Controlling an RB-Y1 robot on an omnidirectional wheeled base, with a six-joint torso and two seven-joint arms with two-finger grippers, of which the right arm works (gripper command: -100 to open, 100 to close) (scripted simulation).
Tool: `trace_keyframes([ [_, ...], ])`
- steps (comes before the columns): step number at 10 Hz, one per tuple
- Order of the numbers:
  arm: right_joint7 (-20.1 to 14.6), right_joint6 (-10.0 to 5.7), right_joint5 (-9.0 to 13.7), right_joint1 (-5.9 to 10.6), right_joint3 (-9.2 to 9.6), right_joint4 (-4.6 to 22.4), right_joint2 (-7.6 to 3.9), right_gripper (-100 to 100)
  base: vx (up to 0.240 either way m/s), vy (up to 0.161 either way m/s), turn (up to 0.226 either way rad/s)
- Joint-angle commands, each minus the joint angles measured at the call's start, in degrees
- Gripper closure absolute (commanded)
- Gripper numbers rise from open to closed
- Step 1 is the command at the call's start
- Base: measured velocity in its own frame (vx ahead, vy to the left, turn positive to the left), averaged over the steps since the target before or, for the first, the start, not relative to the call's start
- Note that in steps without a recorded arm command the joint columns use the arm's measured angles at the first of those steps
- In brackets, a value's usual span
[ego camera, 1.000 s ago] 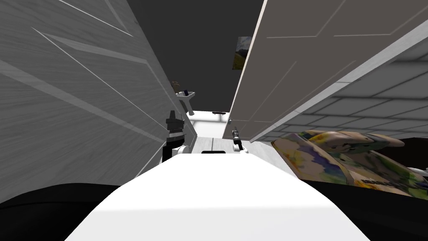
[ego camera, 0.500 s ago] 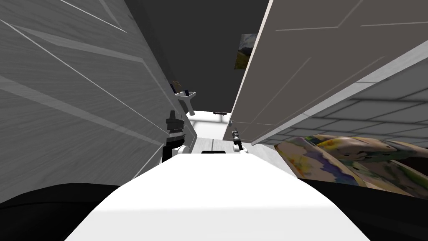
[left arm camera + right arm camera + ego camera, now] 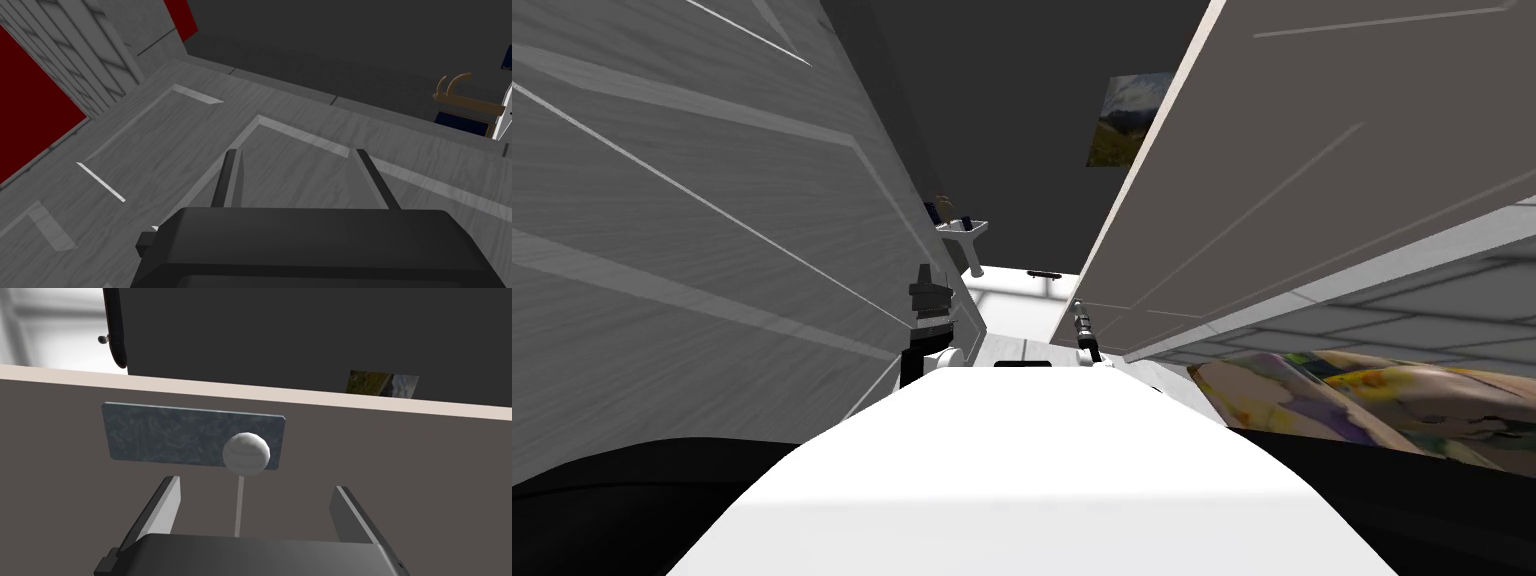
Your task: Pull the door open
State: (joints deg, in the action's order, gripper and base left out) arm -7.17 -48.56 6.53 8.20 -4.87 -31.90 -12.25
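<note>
Before right gripper (image 3: 255, 484), taupe door (image 3: 70, 498), pale round knob (image 3: 246, 453)

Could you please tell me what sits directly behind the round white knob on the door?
A mottled grey-blue plate lies flat on the brown-grey door behind the knob. The knob covers part of the plate near one end, so its mounting there cannot be seen.

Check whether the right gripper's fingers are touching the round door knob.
Apart. The right wrist view shows the right gripper with its fingers open either side of the knob, and bare door visible between it and each finger.
</note>
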Motion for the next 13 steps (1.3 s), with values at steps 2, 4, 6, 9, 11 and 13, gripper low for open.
trace_keyframes([
  [2, -0.84, -0.54, 0.33, -0.96, -0.44, -0.1, -0.93, -100, 0.181, 0.01, 0.065],
  [4, -2.13, -1.33, 0.81, -1.73, -1.06, 0.53, -2.52, -100, 0.168, -0.012, 0.115],
  [6, -1.81, -1.18, 0.71, -1.37, -0.92, 0.69, -2.2, 100, 0.027, 0.002, -0.007],
  [9, -1.81, -1.18, 0.71, -1.37, -0.92, 0.69, -2.2, 100, -0.018, 0.0, 0.007],
  [11, -1.81, -1.18, 0.71, -1.37, -0.92, 0.69, -2.2, 100, 0.0, 0.0, 0.0],
  [13, -2.69, -1.42, 0.23, -1.65, -0.11, 0.63, -2.62, 100, -0.125, -0.035, 0.084],
])
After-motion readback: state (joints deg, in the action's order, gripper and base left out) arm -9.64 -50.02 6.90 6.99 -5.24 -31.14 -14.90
